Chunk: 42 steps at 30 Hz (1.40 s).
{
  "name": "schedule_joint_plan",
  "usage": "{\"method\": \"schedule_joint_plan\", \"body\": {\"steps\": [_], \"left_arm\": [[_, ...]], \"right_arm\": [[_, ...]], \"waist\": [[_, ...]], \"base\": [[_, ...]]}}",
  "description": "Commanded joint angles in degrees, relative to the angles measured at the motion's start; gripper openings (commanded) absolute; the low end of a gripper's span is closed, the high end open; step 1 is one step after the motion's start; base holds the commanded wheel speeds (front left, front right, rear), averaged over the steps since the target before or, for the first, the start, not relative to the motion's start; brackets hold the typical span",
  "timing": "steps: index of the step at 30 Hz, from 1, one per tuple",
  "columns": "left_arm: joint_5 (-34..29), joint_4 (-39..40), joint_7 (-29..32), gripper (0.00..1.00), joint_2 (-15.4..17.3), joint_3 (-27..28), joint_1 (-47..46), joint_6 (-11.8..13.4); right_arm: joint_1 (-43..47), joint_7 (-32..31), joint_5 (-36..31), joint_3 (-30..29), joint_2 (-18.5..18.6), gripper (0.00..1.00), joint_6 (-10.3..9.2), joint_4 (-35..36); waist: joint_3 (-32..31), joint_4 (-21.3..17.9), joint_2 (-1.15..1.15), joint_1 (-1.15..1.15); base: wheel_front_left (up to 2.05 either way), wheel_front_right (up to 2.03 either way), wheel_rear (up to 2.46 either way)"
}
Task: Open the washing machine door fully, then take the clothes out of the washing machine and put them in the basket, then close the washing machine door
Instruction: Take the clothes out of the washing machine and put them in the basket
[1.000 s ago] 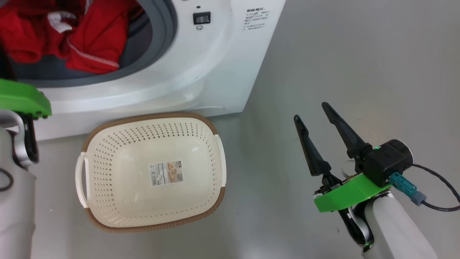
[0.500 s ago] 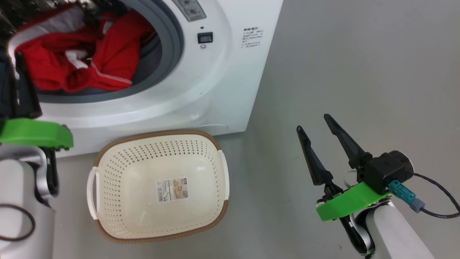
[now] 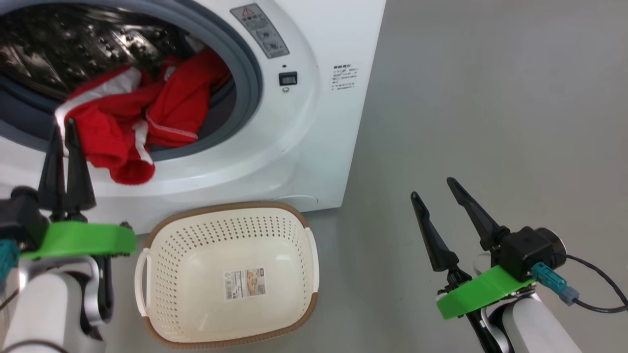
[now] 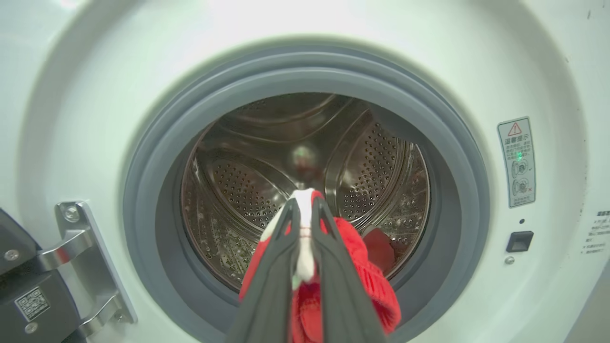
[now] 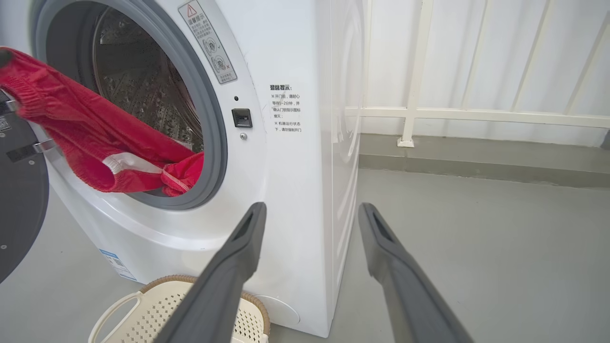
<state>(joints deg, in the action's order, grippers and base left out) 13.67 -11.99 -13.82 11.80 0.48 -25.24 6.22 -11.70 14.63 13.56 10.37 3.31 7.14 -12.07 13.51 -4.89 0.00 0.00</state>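
Left gripper [image 3: 64, 128]: narrow, fingers pinched on a white-trimmed fold of the clothes [image 3: 171, 108]; sits just in front of the drum mouth, at its lower left.
Clothes: red bundle runs from the pinched fingers back over the grey ring [image 3: 248, 73] into the drum [image 4: 248, 162]; one lobe hangs over the lower lip of the opening.
Right gripper [image 3: 432, 189]: jaws wide, nothing between them; hovers over bare floor [image 3: 490, 98] on the right, well apart from the washing machine [image 3: 314, 122].
Washing machine door [image 5: 19, 200]: swung open on the left, dark edge beside the metal hinge [image 4: 81, 257].
Basket [image 3: 196, 245]: on the floor at the near side of the machine front, below the opening, between the two arms; paper label on its bottom.
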Motion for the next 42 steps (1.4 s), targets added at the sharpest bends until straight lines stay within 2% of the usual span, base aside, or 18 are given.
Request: {"method": "schedule_joint_plan", "body": {"steps": [1, 17, 23, 28, 34, 40, 42], "left_arm": [[-0.2, 3.1, 0.1, 0.0, 1.8, 1.9, 0.8, 0.6], [-0.3, 20.7, 6.9, 0.0, 0.5, -0.3, 10.8, 2.8], [1.1, 21.7, 8.2, 0.0, -0.6, -1.5, 13.3, 2.7], [3.1, 18.2, 8.2, 0.0, -2.0, -2.2, 13.3, 1.9], [6.3, 9.5, 8.3, 0.0, -4.1, -3.1, 11.9, 0.6], [8.8, -3.6, 7.8, 0.0, -5.3, -4.1, 8.9, -1.5], [8.5, -11.9, 6.8, 0.0, -5.4, -5.0, 6.6, -2.4]], "right_arm": [[0.4, 0.4, 0.2, 1.1, -0.1, 1.0, 0.35, 1.2], [2.6, 0.4, 0.3, 0.9, -0.1, 1.0, 0.35, 1.4], [2.6, 0.4, 0.3, 1.2, -0.1, 1.0, 0.35, 1.6], [2.0, 0.4, 0.3, 1.7, -0.1, 1.0, 0.35, 1.6], [1.1, 0.4, 0.3, 2.2, 0.1, 1.0, 0.35, 1.5], [0.0, 0.4, 0.5, 2.5, 0.1, 1.0, 0.35, 1.5], [-0.6, 0.4, 0.6, 2.7, 0.0, 1.0, 0.35, 1.6]], "waist": [[-0.9, 0.3, 0.0, 0.0], [-3.7, 1.3, 0.0, 0.0], [-2.9, 1.6, 0.0, 0.0], [-1.5, 1.4, 0.0, 0.0], [0.5, 0.8, 0.0, 0.0], [2.4, -0.3, 0.0, 0.0], [3.7, -0.8, 0.0, 0.0]], "base": [[0.0, 0.0, 0.0], [0.0, 0.0, 0.0], [0.0, 0.0, 0.0], [0.0, 0.0, 0.0], [0.0, 0.0, 0.0], [0.0, 0.0, 0.0], [0.0, 0.0, 0.0]]}}
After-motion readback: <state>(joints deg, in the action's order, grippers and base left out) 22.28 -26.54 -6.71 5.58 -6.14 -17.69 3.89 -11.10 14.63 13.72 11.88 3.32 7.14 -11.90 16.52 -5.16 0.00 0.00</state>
